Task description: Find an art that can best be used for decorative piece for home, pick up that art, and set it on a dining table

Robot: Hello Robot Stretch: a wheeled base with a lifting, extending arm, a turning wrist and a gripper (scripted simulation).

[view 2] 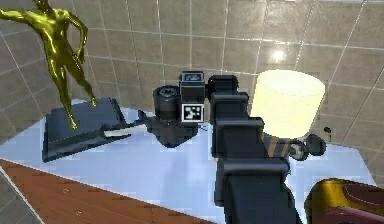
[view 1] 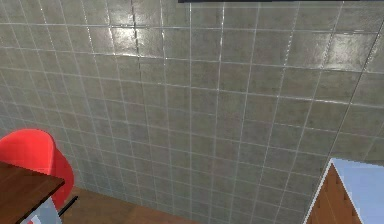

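A golden statue of a standing figure [view 2: 60, 50] rises from a dark slab base [view 2: 80, 128] at the arm side view's left, on a pale blue tabletop [view 2: 150, 170]. The dark arm [view 2: 245, 150] reaches up from the bottom edge, with a white marked square [view 2: 192, 98] at its far end. Left of that sits the gripper's dark body, and the gripper [view 2: 130, 124] points at the statue's base. With the base right at its fingers, I cannot tell whether it holds anything.
A lamp with a cream shade [view 2: 288, 105] stands right of the arm, small dark items [view 2: 310, 148] beside it. A brown rounded object [view 2: 345, 200] lies at the bottom right. Ahead is a tiled wall [view 1: 200, 100], a red chair [view 1: 35, 160], a dark wooden table [view 1: 20, 195] and a blue-topped cabinet [view 1: 350, 190].
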